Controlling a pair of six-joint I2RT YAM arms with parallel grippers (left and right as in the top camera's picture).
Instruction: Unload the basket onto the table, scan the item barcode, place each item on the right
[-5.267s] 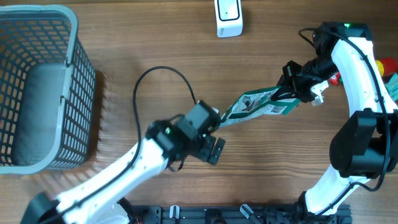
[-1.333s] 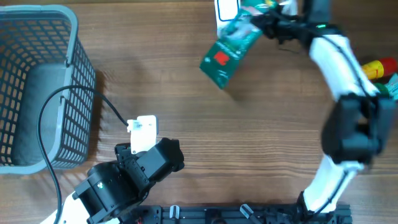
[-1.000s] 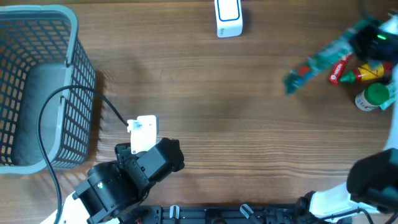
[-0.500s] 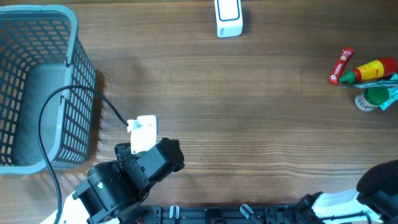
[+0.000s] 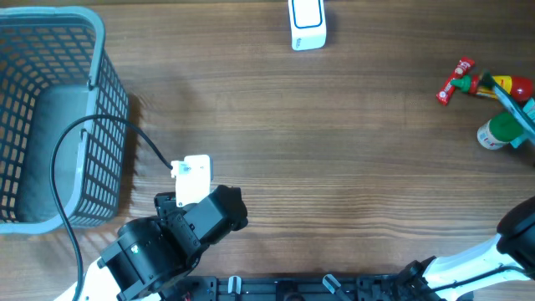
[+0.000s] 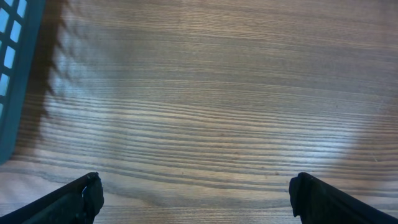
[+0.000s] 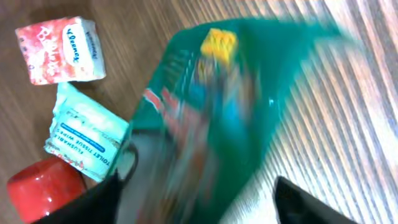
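While the left arm (image 5: 159,251) sits folded at the near edge of the table (image 5: 351,167), the left gripper (image 6: 198,196) hangs over bare wood. Its 2 fingertips (image 6: 87,193) show only at the bottom corners of the wrist view, so the jaws are spread wide with just wood grain between them. A black cable (image 5: 79,134) loops from this arm across the side of the grey basket (image 5: 96,50), which stands at the table's far left.

At the far edge, near the middle, the white scanner (image 5: 307,25) lies by itself.

The right arm (image 5: 518,242) is only partly in the overhead view, at the lower right corner. In its wrist view the right gripper (image 7: 200,199) has its 2 dark fingers (image 7: 99,202) far apart, jaws wide. The green pouch (image 7: 217,112) lies between and beyond them, over the wood. It is smeared by blur, so whether it touches either finger cannot be told.

Just beside the pouch are a mint tissue pack (image 7: 87,134), a red-and-white tissue pack (image 7: 59,50) and the red end of a bottle. From overhead, a red sachet (image 5: 454,80), a yellow bottle (image 5: 501,85) and a green-capped container (image 5: 495,132) cluster at the right edge, well apart from the scanner.
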